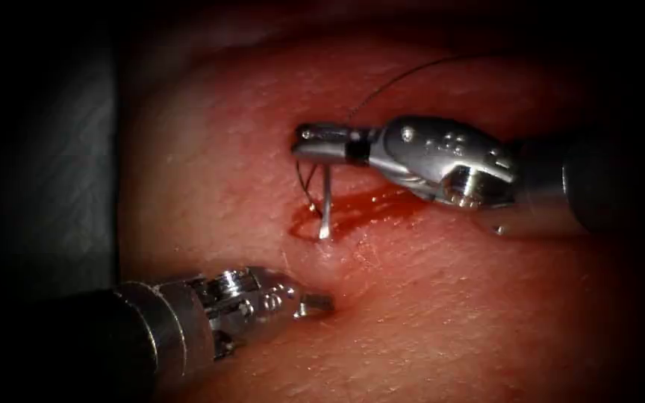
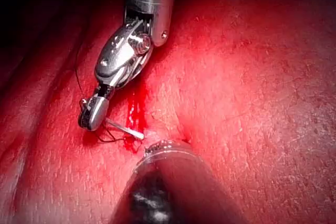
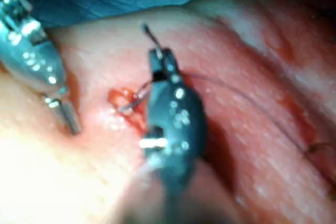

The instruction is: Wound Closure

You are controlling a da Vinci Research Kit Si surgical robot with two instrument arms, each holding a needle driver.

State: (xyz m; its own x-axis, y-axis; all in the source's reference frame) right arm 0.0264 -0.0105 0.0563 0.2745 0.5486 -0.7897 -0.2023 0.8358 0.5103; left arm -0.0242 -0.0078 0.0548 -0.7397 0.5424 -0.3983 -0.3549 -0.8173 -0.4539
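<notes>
The thin curved steel needle (image 1: 325, 203) hangs from the right arm's silver needle driver (image 1: 315, 142), gripped near its upper end, tip dipping into the red fluid pool (image 1: 360, 209) on the pink tissue (image 1: 210, 172), probably lined up for a bite. Dark thread (image 1: 390, 82) trails up from that pool, and the left arm's silver tool (image 1: 315, 304) rests just below it, jaws look closed on nothing, likely steadying the tissue.

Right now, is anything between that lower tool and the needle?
Nothing visible: only bare tissue lies between the left tool and the needle, held by the right tool, tip at the red fluid.

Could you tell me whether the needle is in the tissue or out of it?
In. The right tool is shut on the needle, whose lower end enters the tissue at the red fluid.
</notes>
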